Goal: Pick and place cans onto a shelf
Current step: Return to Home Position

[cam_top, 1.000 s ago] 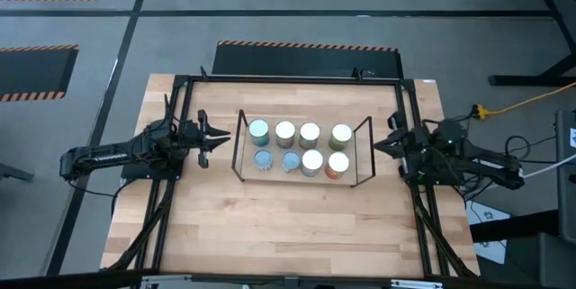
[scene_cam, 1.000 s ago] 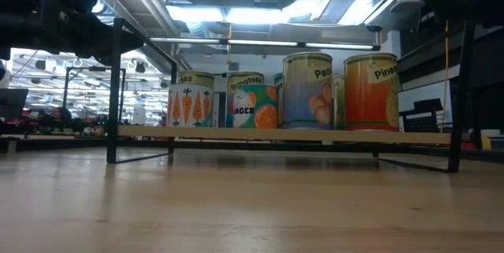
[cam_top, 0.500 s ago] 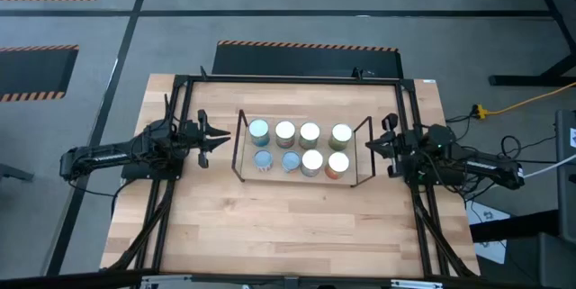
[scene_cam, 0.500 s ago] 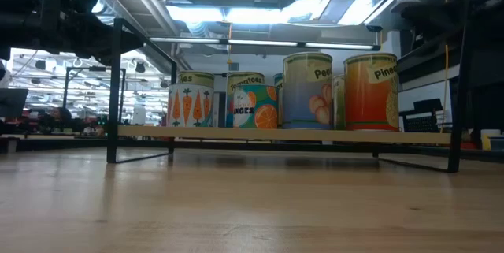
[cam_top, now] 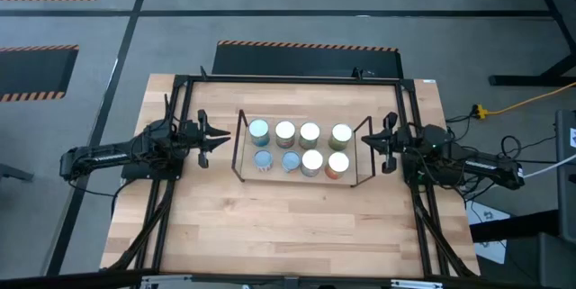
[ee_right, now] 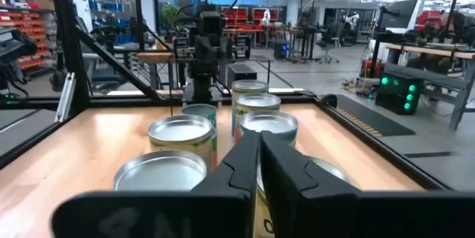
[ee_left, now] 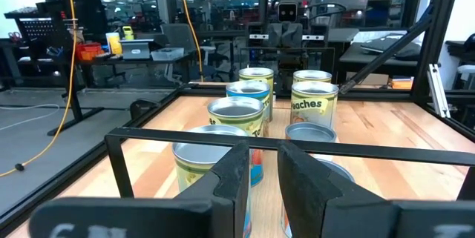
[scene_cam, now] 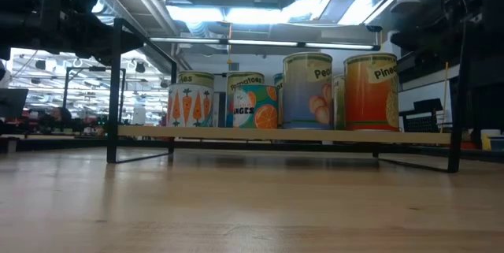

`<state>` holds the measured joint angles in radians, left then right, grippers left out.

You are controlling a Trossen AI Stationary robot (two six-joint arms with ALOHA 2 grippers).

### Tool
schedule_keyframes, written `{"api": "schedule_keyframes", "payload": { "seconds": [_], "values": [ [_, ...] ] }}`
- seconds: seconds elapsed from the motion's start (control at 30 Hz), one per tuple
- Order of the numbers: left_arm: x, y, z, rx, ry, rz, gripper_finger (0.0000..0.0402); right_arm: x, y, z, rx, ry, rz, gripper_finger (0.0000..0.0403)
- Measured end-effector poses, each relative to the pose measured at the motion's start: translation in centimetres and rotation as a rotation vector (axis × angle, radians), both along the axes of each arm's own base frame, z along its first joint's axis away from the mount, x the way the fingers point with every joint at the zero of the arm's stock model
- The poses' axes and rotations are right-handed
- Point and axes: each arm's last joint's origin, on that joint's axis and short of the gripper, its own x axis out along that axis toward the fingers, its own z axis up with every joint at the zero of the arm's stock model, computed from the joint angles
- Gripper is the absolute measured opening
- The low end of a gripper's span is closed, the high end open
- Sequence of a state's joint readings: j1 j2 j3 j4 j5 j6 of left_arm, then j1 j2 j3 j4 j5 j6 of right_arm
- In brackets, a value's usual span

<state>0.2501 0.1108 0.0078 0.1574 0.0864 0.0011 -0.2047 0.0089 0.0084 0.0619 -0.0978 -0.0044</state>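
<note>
Several cans (cam_top: 298, 148) stand upright on their bases in two rows on the shelf (cam_top: 239, 149), a low black wire rack at the table's middle. The low view shows the cans' labels (scene_cam: 307, 91) and the shelf's board (scene_cam: 283, 135). My left gripper (cam_top: 214, 138) hovers level just off the shelf's left end, its fingers (ee_left: 230, 179) a narrow gap apart and empty. My right gripper (cam_top: 378, 142) hovers level off the shelf's right end, shut and empty (ee_right: 259, 149). Both wrist views look across the can tops (ee_left: 237, 116) (ee_right: 182, 130).
A larger black frame (cam_top: 288, 79) runs around the table's far, left and right sides. Bare wooden table (cam_top: 288, 226) lies between the shelf and the near edge. Beyond the table are a grey floor and a yellow cable (cam_top: 522, 102).
My right gripper has sunk a little and swung round until it points level at the shelf's right end, and it has stayed shut. The cans and the shelf have not moved.
</note>
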Motion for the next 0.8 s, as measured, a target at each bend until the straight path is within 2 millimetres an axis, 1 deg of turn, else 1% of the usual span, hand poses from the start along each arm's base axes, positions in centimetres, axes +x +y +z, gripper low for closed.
{"api": "schedule_keyframes", "payload": {
  "seconds": [0.5, 0.7, 0.8],
  "values": [
    [0.0, 0.0, -0.1, -0.001, 0.005, -0.002, 0.0066, 0.0, 0.0, -0.2, 0.029, 0.020, 0.001, 0.0023],
    [0.0, 0.0, -1.3, -0.031, 0.126, -0.002, 0.0066, 0.0, 0.0, -0.2, 0.030, 0.021, 0.001, 0.0023],
    [0.1, 0.0, -1.4, -0.019, 0.145, 0.001, 0.0066, 0.0, 0.0, -0.2, 0.030, 0.021, 0.001, 0.0023]
  ]
}}
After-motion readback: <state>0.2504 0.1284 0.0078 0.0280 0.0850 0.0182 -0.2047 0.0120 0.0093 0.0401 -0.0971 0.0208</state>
